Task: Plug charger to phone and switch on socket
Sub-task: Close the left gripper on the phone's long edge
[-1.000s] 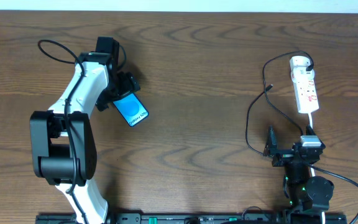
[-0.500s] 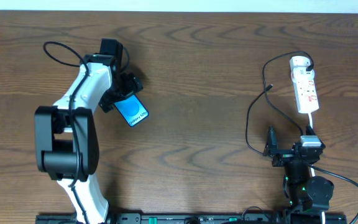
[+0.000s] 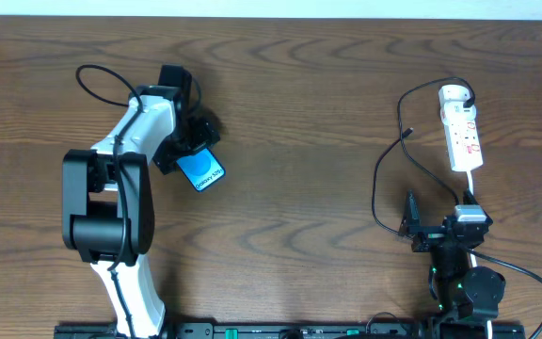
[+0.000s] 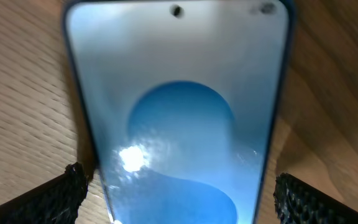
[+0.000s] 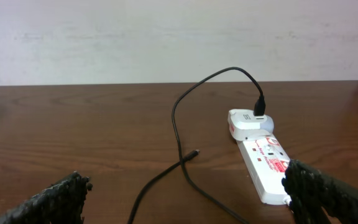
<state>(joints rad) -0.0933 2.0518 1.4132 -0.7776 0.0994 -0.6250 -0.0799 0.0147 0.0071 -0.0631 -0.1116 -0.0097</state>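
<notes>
The phone lies face up on the table at the left, its blue wallpaper lit. It fills the left wrist view. My left gripper is open and straddles the phone's middle, with a thin strip of wood showing between each finger and the phone's edges. The charger cable loops across the right side. Its connector tip lies loose on the wood and also shows in the right wrist view. The white socket strip lies at the far right. My right gripper is open and empty, short of the cable.
The charger's other end is plugged into an adapter at the strip's rounded far end. The strip's white cord runs back toward the right arm's base. A black cable loops beside the left arm. A pale wall stands behind the table.
My left arm has lowered its open gripper over the phone's middle. The phone has stayed about where it was. The right arm has not moved.
</notes>
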